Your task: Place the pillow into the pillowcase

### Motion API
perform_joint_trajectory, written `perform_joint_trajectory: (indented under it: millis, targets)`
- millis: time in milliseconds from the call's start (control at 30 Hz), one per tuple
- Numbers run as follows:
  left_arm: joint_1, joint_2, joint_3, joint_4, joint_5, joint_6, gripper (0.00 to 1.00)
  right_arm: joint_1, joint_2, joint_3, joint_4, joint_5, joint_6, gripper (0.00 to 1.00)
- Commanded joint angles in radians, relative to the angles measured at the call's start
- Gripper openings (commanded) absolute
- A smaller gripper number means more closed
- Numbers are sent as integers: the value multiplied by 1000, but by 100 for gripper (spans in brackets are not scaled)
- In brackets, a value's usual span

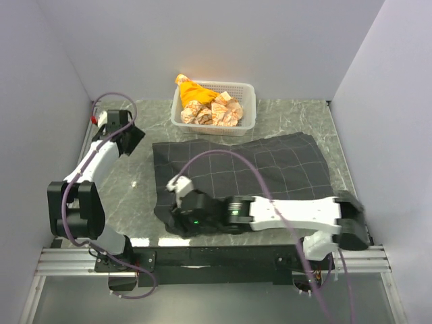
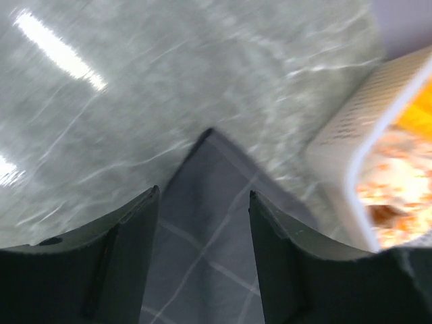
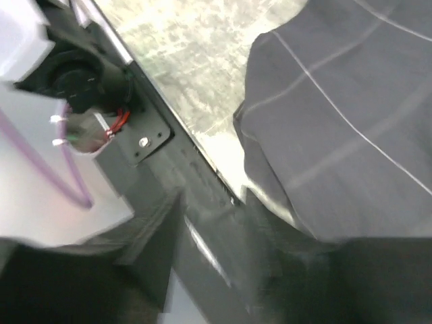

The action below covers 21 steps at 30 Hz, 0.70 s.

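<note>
Pillowcase [image 1: 243, 172] stretching left-right, far-left corner before left gripper [image 2: 202, 199], near-left corner beside right gripper [image 3: 212, 196], both jaws parted, holding nothing.

The pillowcase [image 1: 256, 165] is dark charcoal grey, crossed by a thin pale windowpane check. The table [image 1: 128, 182] under it is mottled grey-green with faint white veins. At the table's far edge the basket [image 1: 212, 129] is white mesh, and the cloth bundles [image 1: 202, 108] in it are orange and white, one of them plain deep orange. The left arm [image 1: 94, 158] and the right arm [image 1: 297, 210] have white shells and black joints, with purple cables [image 1: 223, 151].
</note>
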Motion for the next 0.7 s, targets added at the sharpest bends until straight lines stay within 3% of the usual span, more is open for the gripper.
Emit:
perform_joint_trajectory:
  millis: [0, 33, 133, 233, 300, 400, 433, 533, 667]
  targets:
    - [46, -63, -108, 14, 33, -25, 61, 34, 204, 100, -18, 15, -20, 38]
    - [69, -74, -137, 18, 43, -22, 60, 41, 250, 112, -13, 12, -14, 28]
    - [109, -74, -168, 31, 84, -28, 60, 57, 348, 155, 8, -14, -13, 17]
    - [123, -66, -162, 35, 113, -28, 59, 57, 468, 233, 5, -34, -18, 15]
    - [122, -68, -155, 27, 115, -25, 59, 57, 549, 269, -7, -47, -18, 17]
    - [123, -87, -152, 15, 125, -16, 61, 55, 613, 332, -58, 60, 9, 26]
    - [123, -97, -159, 7, 127, -16, 61, 54, 614, 327, -55, 90, 22, 34]
    - [122, -178, -223, 22, 130, -20, 64, 52, 574, 298, -35, 140, 25, 43]
    - [123, -291, -312, 25, 127, -10, 72, 52, 508, 297, -29, 165, -3, 46]
